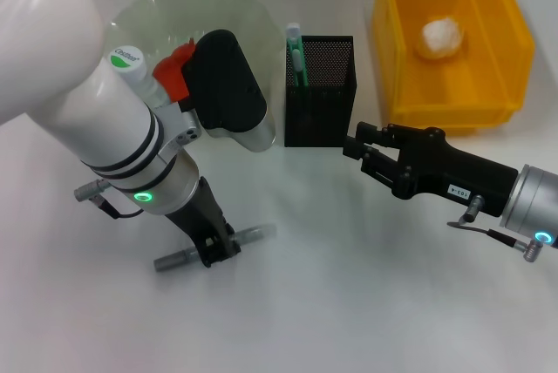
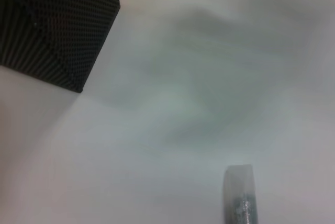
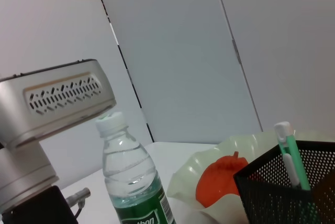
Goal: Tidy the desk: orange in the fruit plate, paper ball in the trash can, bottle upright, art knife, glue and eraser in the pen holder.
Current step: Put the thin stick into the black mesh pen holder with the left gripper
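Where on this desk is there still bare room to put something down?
Most room is the near desk, between the left gripper, down on a grey stick-like item, and the right gripper. The far side is crowded: fruit plate, bottle, pen holder and trash can stand close together.

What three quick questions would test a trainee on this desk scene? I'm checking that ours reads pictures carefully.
1. True or false: the paper ball lies in the trash can.
2. Where is the orange? A) in the fruit plate B) in the trash can C) on the table
3. Fill in: the right gripper is beside the black mesh ___.

Key: 1 true; 2 A; 3 pen holder.
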Controlling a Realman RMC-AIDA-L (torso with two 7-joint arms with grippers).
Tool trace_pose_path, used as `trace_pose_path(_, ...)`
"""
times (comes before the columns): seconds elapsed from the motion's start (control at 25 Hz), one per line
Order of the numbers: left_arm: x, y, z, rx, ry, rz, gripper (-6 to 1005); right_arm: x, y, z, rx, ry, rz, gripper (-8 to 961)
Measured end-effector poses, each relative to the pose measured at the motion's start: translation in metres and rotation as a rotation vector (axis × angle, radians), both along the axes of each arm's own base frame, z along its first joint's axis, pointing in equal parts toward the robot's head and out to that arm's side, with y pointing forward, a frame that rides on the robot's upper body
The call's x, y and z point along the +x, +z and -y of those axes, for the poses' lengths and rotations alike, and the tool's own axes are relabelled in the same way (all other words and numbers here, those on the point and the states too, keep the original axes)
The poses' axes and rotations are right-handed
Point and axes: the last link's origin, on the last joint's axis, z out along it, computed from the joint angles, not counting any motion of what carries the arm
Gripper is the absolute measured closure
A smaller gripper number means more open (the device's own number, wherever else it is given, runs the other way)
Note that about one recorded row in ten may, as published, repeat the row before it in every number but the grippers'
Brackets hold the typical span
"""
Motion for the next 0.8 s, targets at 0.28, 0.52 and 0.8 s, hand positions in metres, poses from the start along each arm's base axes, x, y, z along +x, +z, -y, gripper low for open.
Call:
trace_pose_path(0.28, 0.023, 0.008, 0.004, 0.007, -0.048, 0.093, 819, 0.002, 0.002, 0.000, 0.013, -0.014, -0.007, 648)
trace_pose_path(0.52, 0.062, 0.030, 0.011, 0.018, -0.158, 0.390, 819, 0.007, 0.007, -0.003, 0.058, -0.074, -0.046, 648)
trace_pose_path(0.8, 0.086, 0.039, -0.001, 0.112, -0.221, 0.667, 820, 0.008, 0.007, -0.002, 0.061, -0.094, -0.060, 648)
